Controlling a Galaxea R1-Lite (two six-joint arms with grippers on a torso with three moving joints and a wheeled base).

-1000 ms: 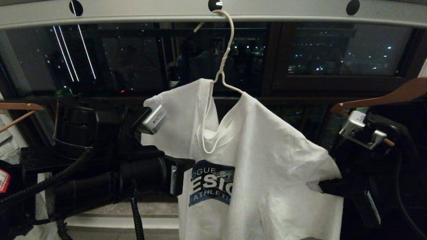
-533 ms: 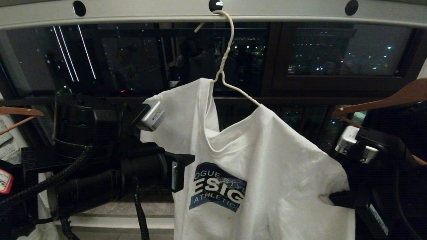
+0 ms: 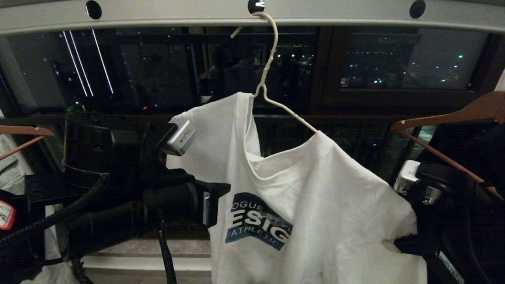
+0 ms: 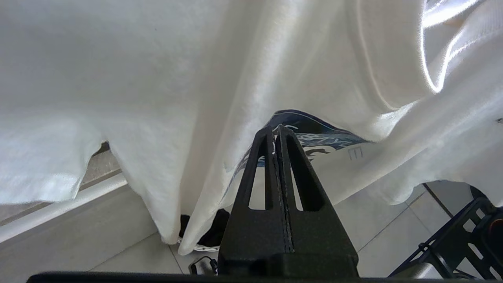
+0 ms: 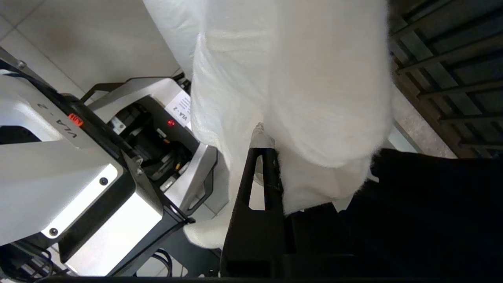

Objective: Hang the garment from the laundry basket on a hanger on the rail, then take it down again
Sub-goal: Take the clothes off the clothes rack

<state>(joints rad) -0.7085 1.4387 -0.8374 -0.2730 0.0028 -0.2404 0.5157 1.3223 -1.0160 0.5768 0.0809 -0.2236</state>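
Note:
The garment (image 3: 315, 205), a white T-shirt with a blue "ESIG" graphic, hangs askew on the white wire hanger (image 3: 269, 59). The hanger's hook sits in a hole of the grey rail (image 3: 158, 14). The shirt's left shoulder is still over the wire, while the right shoulder has slid down, leaving the hanger's right arm bare. My right gripper (image 3: 396, 243) (image 5: 262, 146) is shut on the cloth at the shirt's right side. My left gripper (image 4: 276, 127) is shut under the shirt, pinching cloth by the graphic; the head view shows it. The laundry basket (image 4: 208, 237) peeks out on the floor below.
Brown wooden hangers hang at the right (image 3: 446, 114) and left (image 3: 23, 130). A dark window with a balustrade (image 3: 394, 67) lies behind the rail. My silver base (image 5: 78, 169) and a black garment (image 5: 432, 204) flank the right gripper.
My right gripper has moved down and to the right with the cloth. The shirt's right shoulder has slid further down the hanger, baring more wire. The left arm has stayed put.

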